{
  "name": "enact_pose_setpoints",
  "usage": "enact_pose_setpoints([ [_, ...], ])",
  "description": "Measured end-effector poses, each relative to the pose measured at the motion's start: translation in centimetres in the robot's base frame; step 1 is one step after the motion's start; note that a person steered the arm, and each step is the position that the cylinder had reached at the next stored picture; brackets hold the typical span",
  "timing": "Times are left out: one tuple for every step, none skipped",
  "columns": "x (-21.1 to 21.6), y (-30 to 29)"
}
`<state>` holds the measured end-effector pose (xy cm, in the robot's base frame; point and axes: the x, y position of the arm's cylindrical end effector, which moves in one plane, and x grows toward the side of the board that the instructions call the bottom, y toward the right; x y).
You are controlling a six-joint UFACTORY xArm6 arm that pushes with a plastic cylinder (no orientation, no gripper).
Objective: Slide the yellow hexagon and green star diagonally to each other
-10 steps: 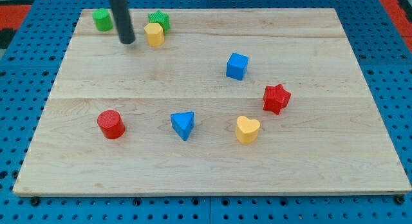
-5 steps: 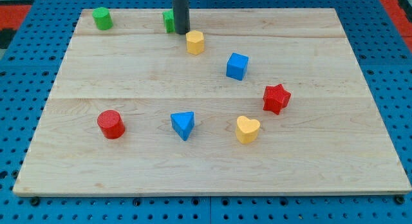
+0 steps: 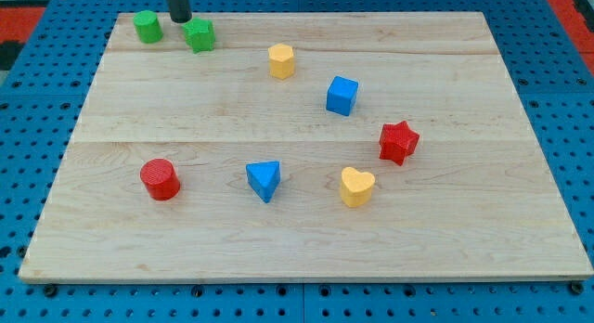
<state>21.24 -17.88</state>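
Observation:
The yellow hexagon (image 3: 281,60) sits on the wooden board (image 3: 306,230) just left of centre near the view's top. The green star (image 3: 199,34) lies up and to its left, near the board's top edge. My tip (image 3: 179,18) is at the top edge, just left of and above the green star, between it and a green cylinder (image 3: 147,27). The rod runs out of the view's top.
A blue cube (image 3: 342,95) lies right of and below the hexagon. A red star (image 3: 398,142), a yellow heart (image 3: 356,187), a blue triangle (image 3: 264,180) and a red cylinder (image 3: 160,179) lie across the lower half.
The yellow hexagon slid right and down, away from the green star. The green star then moved left towards the green cylinder. My tip went right, then back left to the top edge.

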Motion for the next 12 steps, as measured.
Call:
enact_pose_setpoints([
  [0.8, 1.5],
  [-1.9, 2.5],
  [1.2, 6.9],
  [6.0, 7.6],
  [5.5, 7.9],
  [0.0, 7.0],
  [-0.6, 2.4],
  [3.8, 3.7],
  [7.9, 3.6],
  [9.1, 3.0],
  [10.5, 1.8],
  [12.6, 6.7],
])
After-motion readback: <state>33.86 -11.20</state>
